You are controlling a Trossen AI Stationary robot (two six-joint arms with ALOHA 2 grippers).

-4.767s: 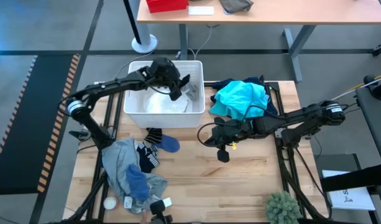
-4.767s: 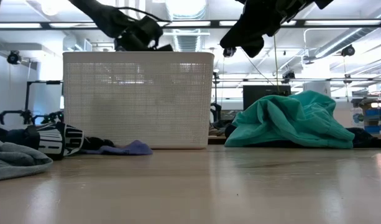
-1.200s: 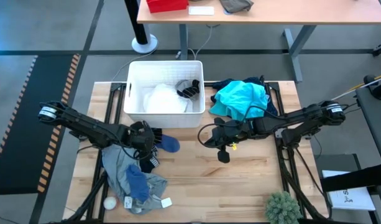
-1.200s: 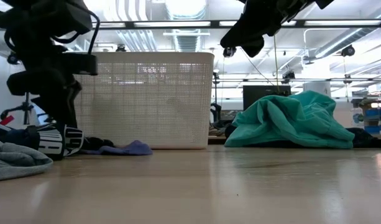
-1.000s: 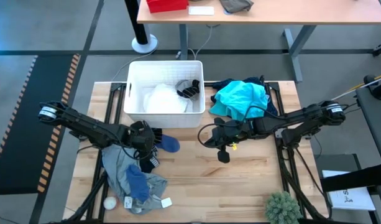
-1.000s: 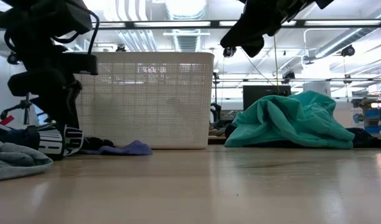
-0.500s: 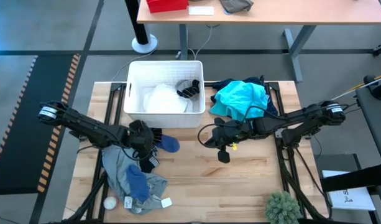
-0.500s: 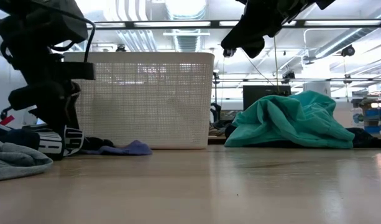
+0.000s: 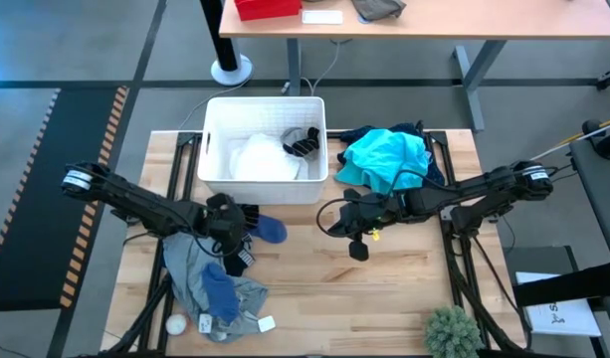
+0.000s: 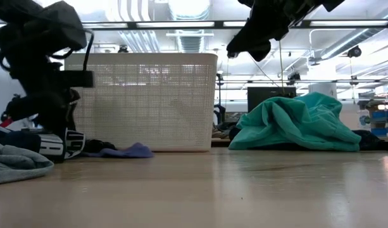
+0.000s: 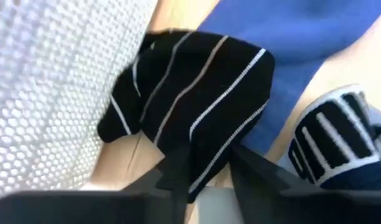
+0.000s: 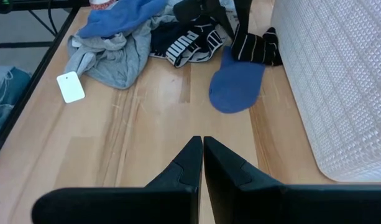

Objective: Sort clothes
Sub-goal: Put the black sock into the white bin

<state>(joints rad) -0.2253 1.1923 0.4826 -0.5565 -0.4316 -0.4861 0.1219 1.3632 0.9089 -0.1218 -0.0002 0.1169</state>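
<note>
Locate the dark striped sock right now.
In the high view the dark striped sock lies on the table's left half, just in front of the white basket, beside the blue garment, at the left gripper.

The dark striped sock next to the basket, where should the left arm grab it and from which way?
Grip the dark striped sock at its bunched edge facing away from the basket, coming from above. Its other side lies against the basket wall, leaving little room there.

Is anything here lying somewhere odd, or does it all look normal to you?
Mostly it looks like mid-sorting clutter. One oddity: a small white ball sits at the table's near left corner beside the grey garment, though it is not clothing. A white tag also lies loose on the wood by that pile.
</note>
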